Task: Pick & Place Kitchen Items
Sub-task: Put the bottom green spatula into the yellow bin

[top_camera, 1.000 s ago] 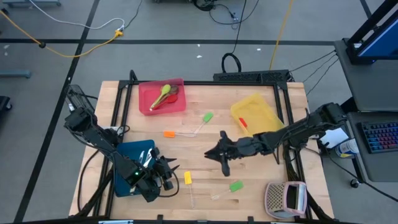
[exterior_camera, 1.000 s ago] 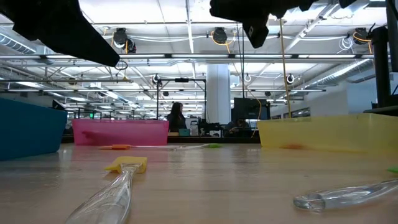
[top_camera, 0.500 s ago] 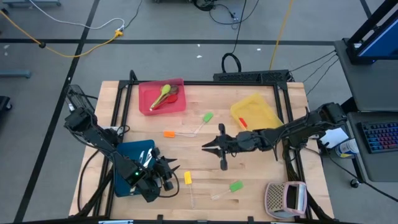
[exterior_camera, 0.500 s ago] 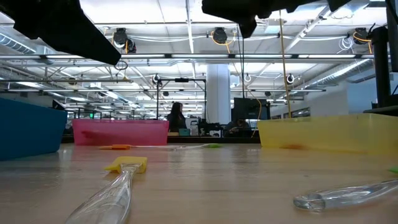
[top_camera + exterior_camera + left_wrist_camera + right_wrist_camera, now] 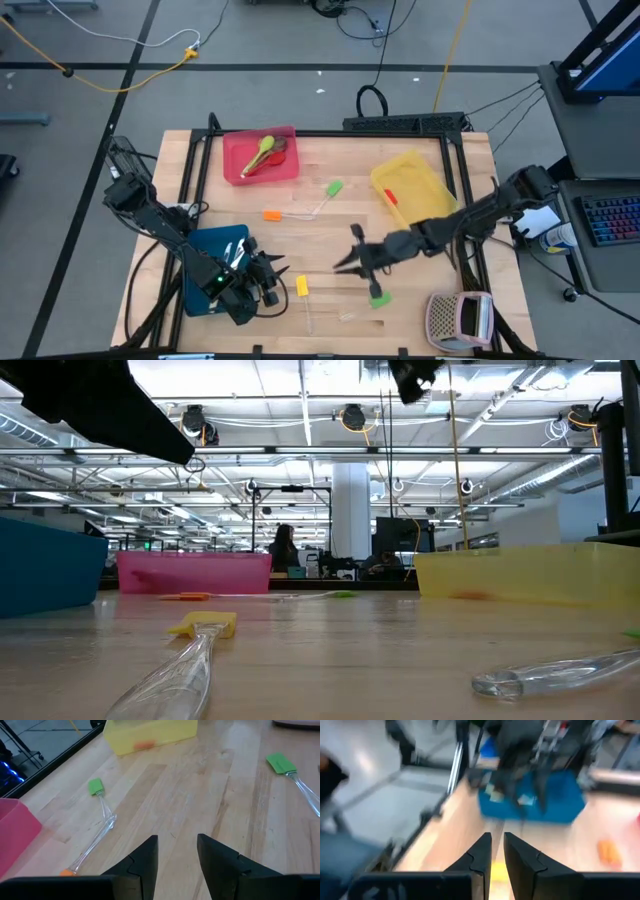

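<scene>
Nearest the low camera, a yellow-headed spatula (image 5: pixel 195 645) is seen lying flat on the tabletop (image 5: pixel 350 660), its clear handle pointing forward, with a second clear handle (image 5: pixel 560 672) off to the side. These utensils are judged light, stiff and somewhat slippery; being so slim and flat on the wood, a hold across the narrow neck just behind the head, or on the thicker handle end, is judged safest.

Over the near-centre of the tabletop, the right end effector (image 5: pixel 352 262) is poised just beside the green-headed spatula (image 5: pixel 378 297); its fingers (image 5: pixel 481 855) are seen almost closed, a thin gap between them and nothing held. The left end effector (image 5: pixel 272 287) waits at the near left by the blue tray (image 5: pixel 213 262), fingers (image 5: pixel 142 860) parted and empty.

Farther out, an orange-headed spatula (image 5: pixel 272 214) and another green-headed spatula (image 5: pixel 333 188) lie mid-tabletop. At the far side, the red tray (image 5: pixel 260 155) already holds a green spoon (image 5: pixel 258 152), and the yellow tray (image 5: pixel 412 185) holds a red item (image 5: pixel 390 197).

The overall layout is given only by the high view. The flatness of the spatulas is shown by the low view, where the right arm barely appears. The right wrist view is smeared; its target cannot be made out.
</scene>
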Robot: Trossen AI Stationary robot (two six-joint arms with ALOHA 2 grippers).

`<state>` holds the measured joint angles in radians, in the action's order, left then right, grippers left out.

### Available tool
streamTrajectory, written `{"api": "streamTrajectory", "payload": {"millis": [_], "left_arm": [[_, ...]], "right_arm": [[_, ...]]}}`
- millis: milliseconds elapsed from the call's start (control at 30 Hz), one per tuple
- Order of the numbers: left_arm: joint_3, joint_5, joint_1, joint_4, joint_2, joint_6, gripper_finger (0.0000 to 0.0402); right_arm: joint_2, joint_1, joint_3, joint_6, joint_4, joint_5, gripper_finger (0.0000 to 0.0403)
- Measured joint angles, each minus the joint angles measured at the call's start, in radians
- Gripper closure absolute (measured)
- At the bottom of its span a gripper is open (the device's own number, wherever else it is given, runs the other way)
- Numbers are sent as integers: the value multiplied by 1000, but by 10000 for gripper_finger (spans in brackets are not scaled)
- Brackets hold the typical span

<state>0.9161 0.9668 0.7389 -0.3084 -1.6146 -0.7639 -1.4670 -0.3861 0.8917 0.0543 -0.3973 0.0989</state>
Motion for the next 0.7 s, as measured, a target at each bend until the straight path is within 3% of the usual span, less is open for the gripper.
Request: {"api": "streamTrajectory", "payload": {"millis": [233, 533, 700], "left_arm": [[0, 0, -1, 6, 0, 4, 259], [0, -5, -56, 25, 0, 3, 259], [0, -69, -108, 55, 0, -2, 259]], "right_arm": [[-1, -92, 0, 74, 257, 3, 338], [0, -160, 0, 222, 432, 4, 264], [-19, -208, 0, 334, 531, 5, 221]]}}
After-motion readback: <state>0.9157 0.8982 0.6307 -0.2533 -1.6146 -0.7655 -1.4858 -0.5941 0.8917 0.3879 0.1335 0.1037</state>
